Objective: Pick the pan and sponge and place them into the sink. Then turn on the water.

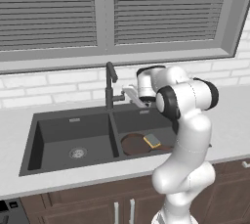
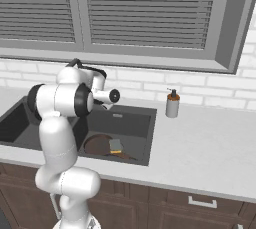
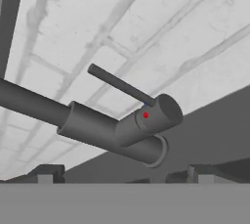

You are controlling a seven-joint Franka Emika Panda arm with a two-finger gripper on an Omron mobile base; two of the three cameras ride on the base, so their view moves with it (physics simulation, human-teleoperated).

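Dark grey sink (image 1: 73,116) with 2 basins is set into the pale counter (image 2: 210,148), a divider running between them. Pan (image 1: 135,144) lies flat in the basin nearer the arm, its reddish-brown disc close to that basin's front wall and to the divider; the thin handle shows in the right base view pointing toward the front right corner. Sponge (image 1: 152,141) rests on the pan's right edge, yellow body with dark face up, touching the pan. The other basin holds just its round steel drain (image 1: 77,153), with bare floor on all sides.

Faucet (image 1: 110,85) rises from the back rim behind the divider, hooked spout at top, with brick wall and window sill just behind it (little room back there). In the hand view the faucet body crosses the frame tilted, and its thin lever (image 3: 121,85) sticks out above a cap with a red dot. Gripper (image 3: 124,175) sits to the right of the faucet, at the height of its side lever, fingers spread wide and nothing between them, not touching the lever. Soap bottle (image 2: 172,104) stands on the counter well to the right of the sink, near the wall.
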